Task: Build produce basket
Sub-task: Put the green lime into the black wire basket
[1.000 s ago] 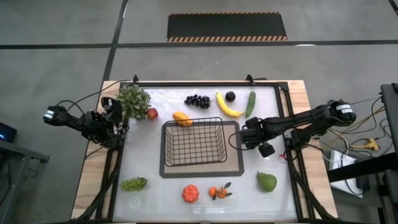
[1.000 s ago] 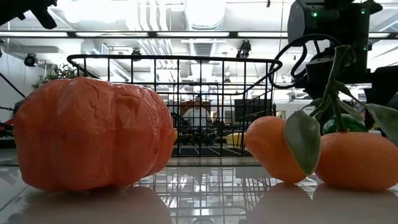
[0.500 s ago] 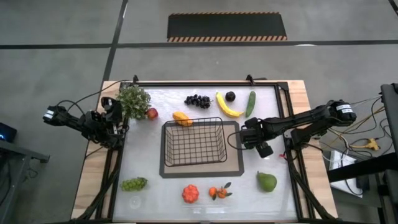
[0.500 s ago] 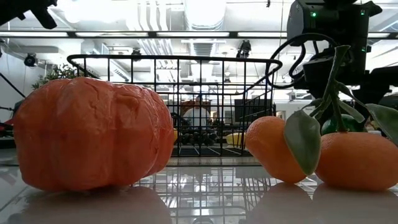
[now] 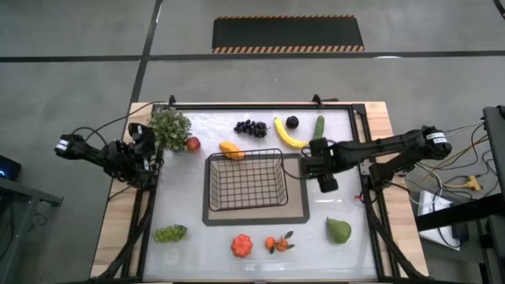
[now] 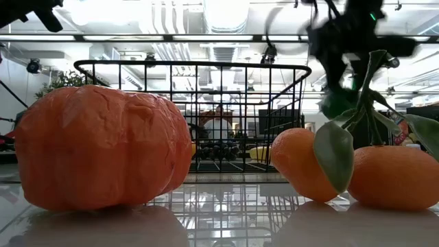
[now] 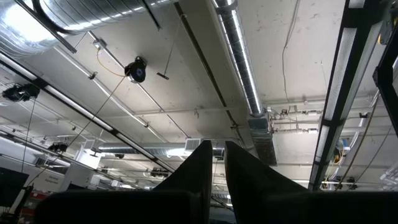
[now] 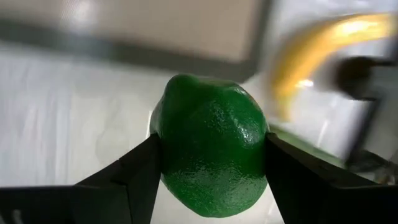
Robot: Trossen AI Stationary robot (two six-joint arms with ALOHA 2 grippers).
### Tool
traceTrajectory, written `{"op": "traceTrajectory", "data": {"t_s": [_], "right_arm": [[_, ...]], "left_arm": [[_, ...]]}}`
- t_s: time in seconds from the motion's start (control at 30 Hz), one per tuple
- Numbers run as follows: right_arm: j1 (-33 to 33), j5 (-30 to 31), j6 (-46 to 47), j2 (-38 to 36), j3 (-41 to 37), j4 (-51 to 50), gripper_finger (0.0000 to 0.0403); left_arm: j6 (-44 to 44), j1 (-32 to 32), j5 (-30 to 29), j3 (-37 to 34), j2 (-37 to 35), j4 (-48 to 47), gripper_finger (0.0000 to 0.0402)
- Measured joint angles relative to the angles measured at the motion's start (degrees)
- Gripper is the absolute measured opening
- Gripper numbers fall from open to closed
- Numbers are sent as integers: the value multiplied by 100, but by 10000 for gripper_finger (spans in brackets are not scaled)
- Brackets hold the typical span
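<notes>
Basket (image 5: 245, 183) on white table (image 5: 181, 205), ducted ceiling (image 7: 186, 93)

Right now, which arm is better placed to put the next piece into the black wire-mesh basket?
Right. The right gripper already clamps a round green fruit just beside the black wire-mesh basket. The left gripper is shut, parked at the table's left edge, pointing upward.

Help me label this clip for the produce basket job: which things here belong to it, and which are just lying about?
Job:
basket
green fruit gripped in the right hand
banana
pear
dark grapes
cucumber
apple
tangerines

Lying about:
leafy plant
grey mat under the basket
left hand, shut, at the table's left edge
</notes>
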Motion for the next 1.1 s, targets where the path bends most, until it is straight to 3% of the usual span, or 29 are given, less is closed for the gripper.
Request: {"op": "traceTrajectory", "data": {"t_s": [0.17,0.33,0.6,1.1], "right_arm": [[0,357,680,0,1233,-20,238],[0,35,1180,48,2046,715,237],[0,-791,1014,792,2611,2057,238],[-257,-1094,853,2673,3244,1804,243]], "left_arm": [[-11,-2,-4,-2,17,-42,26],[-15,-2,-8,-2,95,-38,26],[-24,-2,-11,-2,109,-29,26],[-27,-3,-15,0,114,-29,26]]}}
